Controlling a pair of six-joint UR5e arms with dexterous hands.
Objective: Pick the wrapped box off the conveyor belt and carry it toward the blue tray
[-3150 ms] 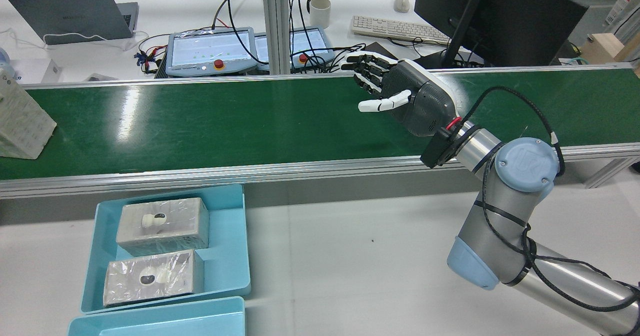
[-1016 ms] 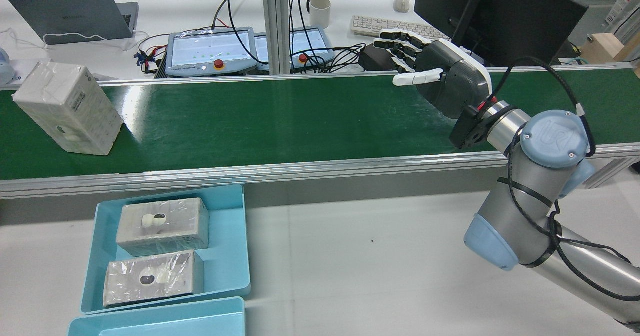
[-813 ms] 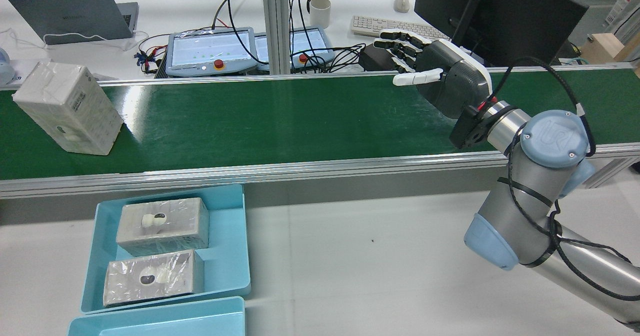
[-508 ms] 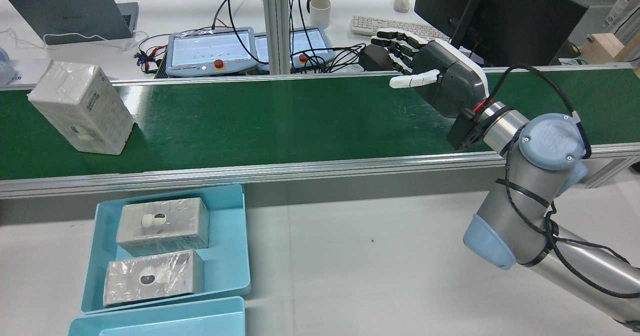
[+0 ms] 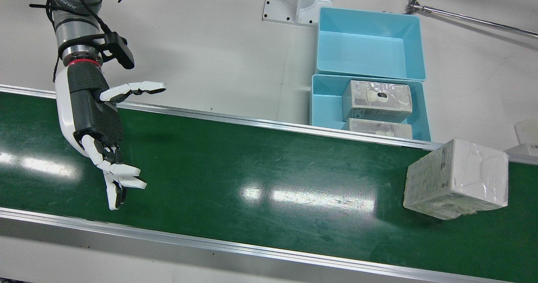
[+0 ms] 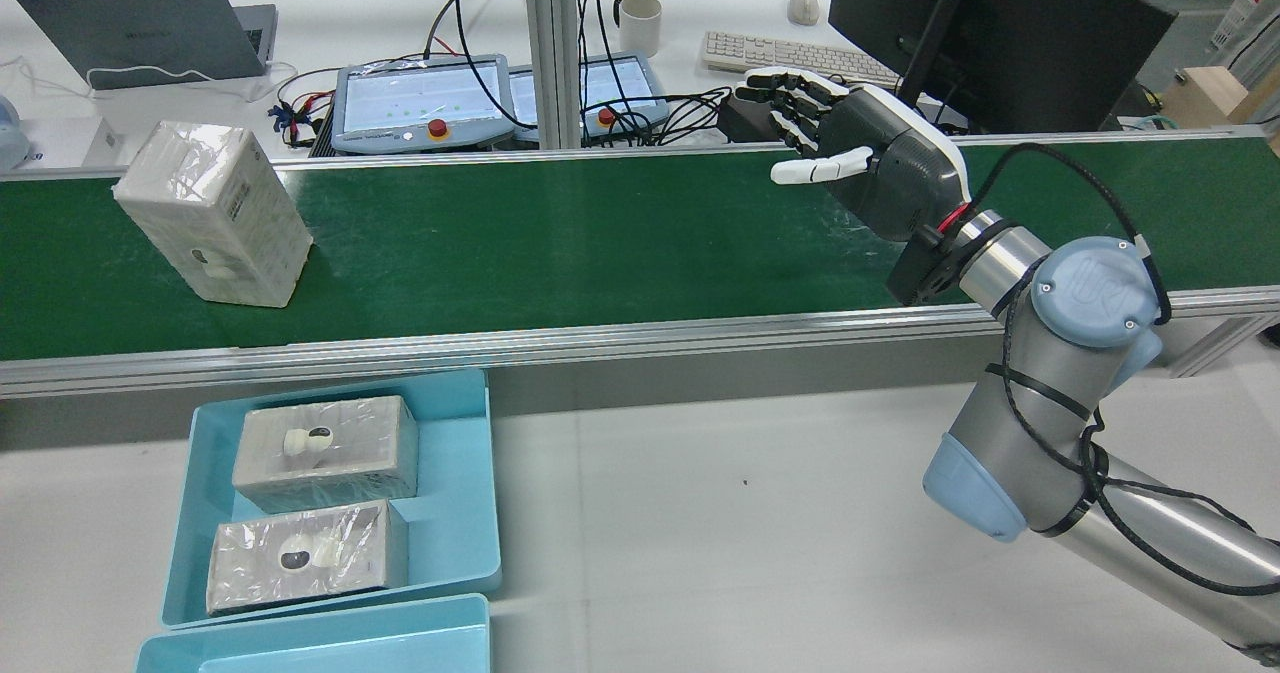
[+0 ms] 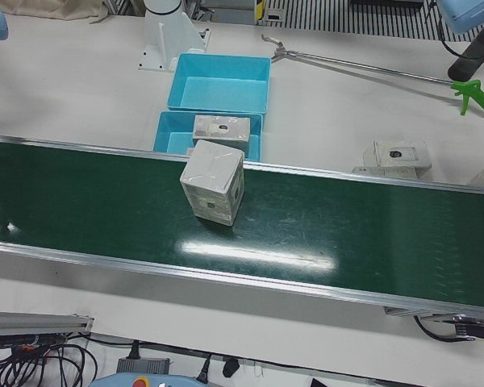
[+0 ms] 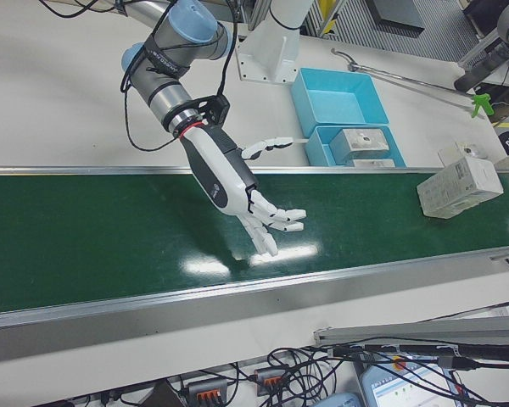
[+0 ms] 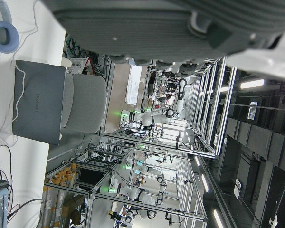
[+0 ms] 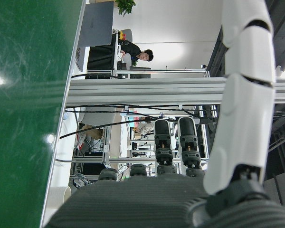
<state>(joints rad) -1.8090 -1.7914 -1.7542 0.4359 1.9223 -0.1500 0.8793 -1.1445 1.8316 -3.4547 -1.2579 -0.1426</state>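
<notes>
The wrapped box (image 6: 215, 213) stands tilted on the green conveyor belt (image 6: 560, 243), near its left end in the rear view; it also shows in the front view (image 5: 456, 178) and the left-front view (image 7: 212, 181). My right hand (image 6: 880, 168) hovers open over the belt's far edge, well to the right of the box, palm turned toward it, holding nothing (image 5: 96, 123). The blue tray (image 6: 455, 513) sits on the white table in front of the belt and holds two wrapped boxes. Only a grey palm (image 9: 147, 23) of my left hand shows, in its own view.
An empty second blue tray (image 5: 365, 43) adjoins the first. A long grabber tool (image 5: 462, 18) and another wrapped box (image 7: 395, 153) lie on the white table. Beyond the belt stand teach pendants (image 6: 420, 103), a mug (image 6: 640, 23), a keyboard (image 6: 790, 53) and a monitor (image 6: 1000, 33).
The wrapped box has ridden the belt rightward in the rear view, from the left edge toward the tray's side. My right hand first drew back to the right, then edged slightly left, still open.
</notes>
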